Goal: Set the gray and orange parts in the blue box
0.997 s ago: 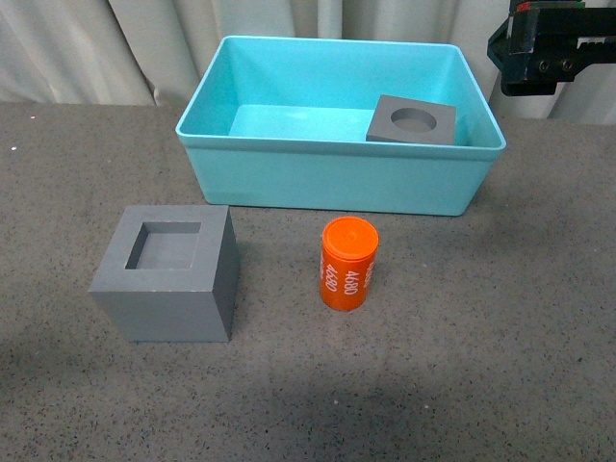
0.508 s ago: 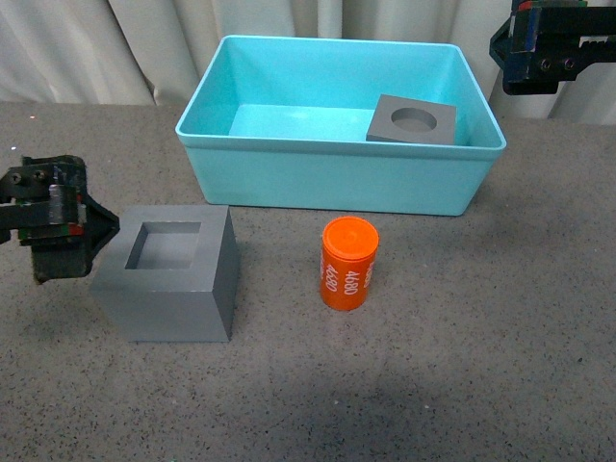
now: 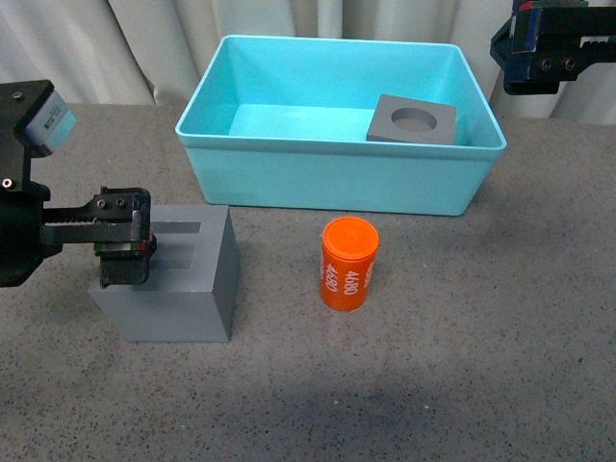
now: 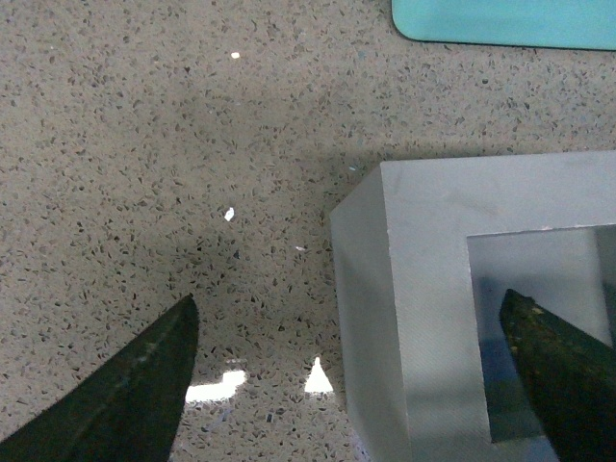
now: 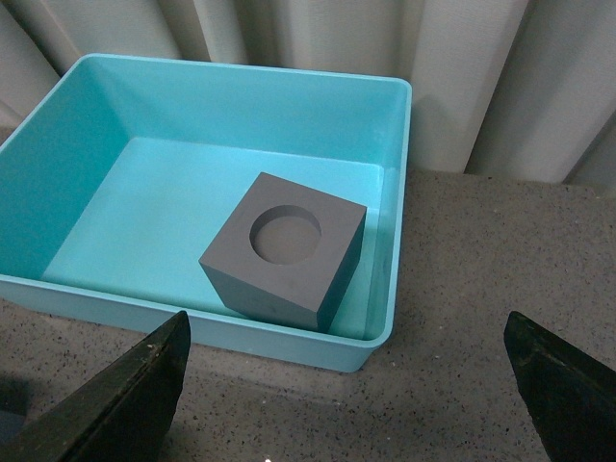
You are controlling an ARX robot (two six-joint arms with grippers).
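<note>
The gray cube with a square recess (image 3: pixel 188 284) stands on the table at front left. My left gripper (image 3: pixel 121 245) is open and hovers over its left edge. In the left wrist view (image 4: pixel 346 385) one finger (image 4: pixel 563 385) is over the recess and the other (image 4: pixel 125 404) is outside the cube (image 4: pixel 423 250). The orange cylinder (image 3: pixel 348 263) stands upright to the cube's right. The gray cube with a round recess (image 3: pixel 414 120) lies in the blue box (image 3: pixel 337 178). My right gripper (image 3: pixel 549 58) is open, high beyond the box's right end. The right wrist view (image 5: pixel 346 385) shows that cube (image 5: pixel 289 250) inside the box (image 5: pixel 96 289).
The dark speckled tabletop (image 3: pixel 462 366) runs around the box and the parts. Pale curtains (image 3: pixel 96 48) hang behind the table. The box stands at the back centre, its near wall a short way behind the square-recess cube and the cylinder.
My left arm has come in from the left and moved right until its jaws are over the square-recess cube's left edge. The right gripper has hardly moved.
</note>
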